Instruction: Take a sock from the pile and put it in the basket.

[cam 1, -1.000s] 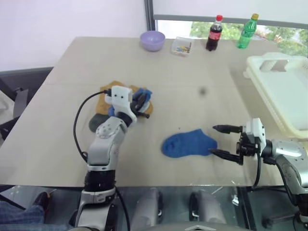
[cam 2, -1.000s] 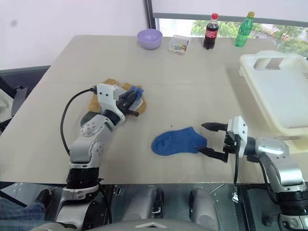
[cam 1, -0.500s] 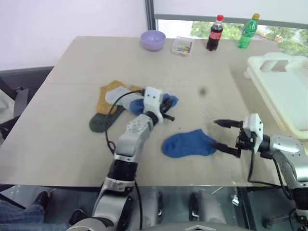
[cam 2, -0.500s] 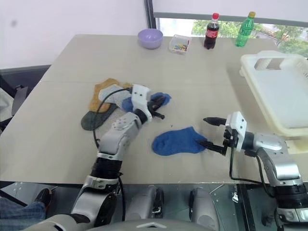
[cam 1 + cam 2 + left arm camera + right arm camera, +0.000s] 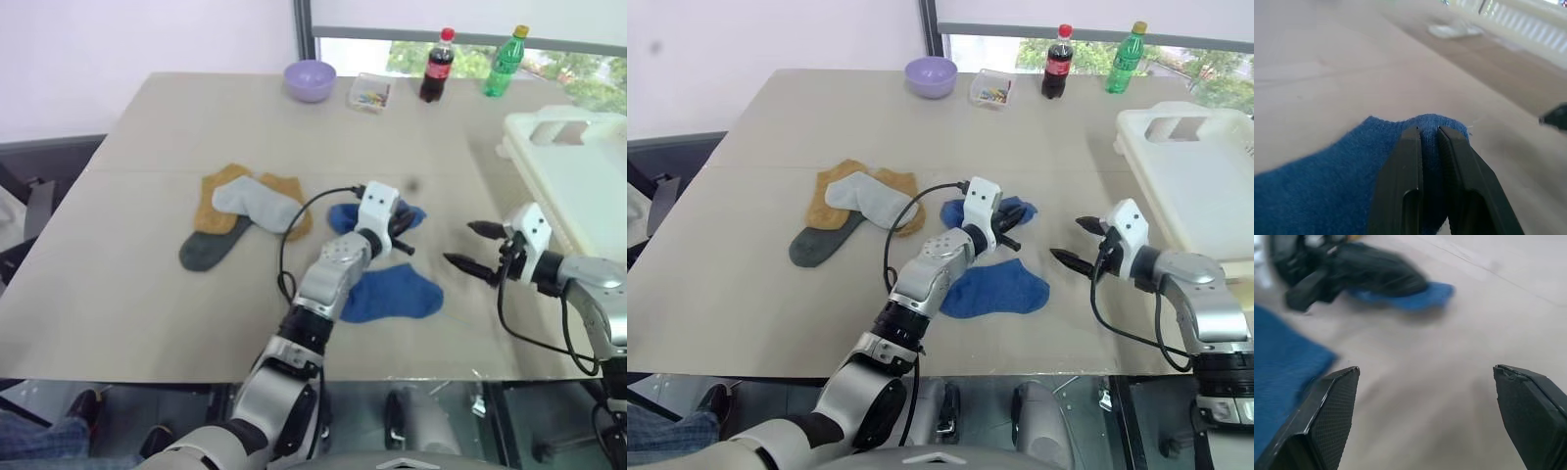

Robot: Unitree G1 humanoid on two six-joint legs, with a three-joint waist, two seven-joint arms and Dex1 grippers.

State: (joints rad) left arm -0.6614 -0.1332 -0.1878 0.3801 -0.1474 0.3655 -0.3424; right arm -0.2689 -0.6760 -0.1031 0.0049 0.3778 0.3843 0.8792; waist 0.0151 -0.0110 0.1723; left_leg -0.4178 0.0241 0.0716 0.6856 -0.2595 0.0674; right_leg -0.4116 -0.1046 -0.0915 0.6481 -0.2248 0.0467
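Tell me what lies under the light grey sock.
The light grey sock lies across a mustard-yellow sock. A dark grey sock pokes out below it. How far these two run beneath the grey one is covered.

Between the left gripper (image 5: 1429,147)'s smooth black plastic jaws sits a fuzzy knitted blue sock (image 5: 1327,171); beyond them, a matt table (image 5: 1327,63).

Likely office, table (image 5: 147,294), window (image 5: 568,59)
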